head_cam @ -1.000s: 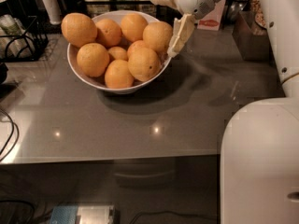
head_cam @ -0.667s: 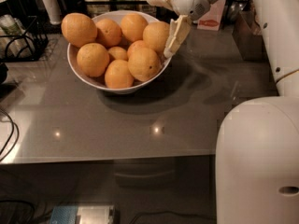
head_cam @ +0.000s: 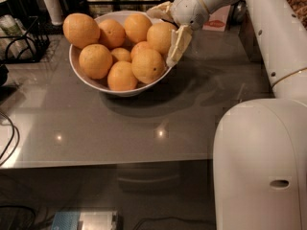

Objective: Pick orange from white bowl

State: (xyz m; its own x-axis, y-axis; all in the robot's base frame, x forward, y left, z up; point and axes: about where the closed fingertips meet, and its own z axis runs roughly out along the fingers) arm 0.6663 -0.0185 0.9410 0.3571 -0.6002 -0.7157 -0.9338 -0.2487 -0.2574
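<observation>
Gripper (head_cam: 162, 38) has been eased closer over the rim of the white bowl (head_cam: 96, 84), claw spread astride the orange (head_cam: 157, 31). Nothing is pinched yet; closing is judged next.

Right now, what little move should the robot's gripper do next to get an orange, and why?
Probably slide a bit further in and close the gripper on the orange at the right side of the white bowl. Its fingers look spread, one behind that orange and one in front by the rim, so the fruit seems to sit between them, not yet gripped.
</observation>
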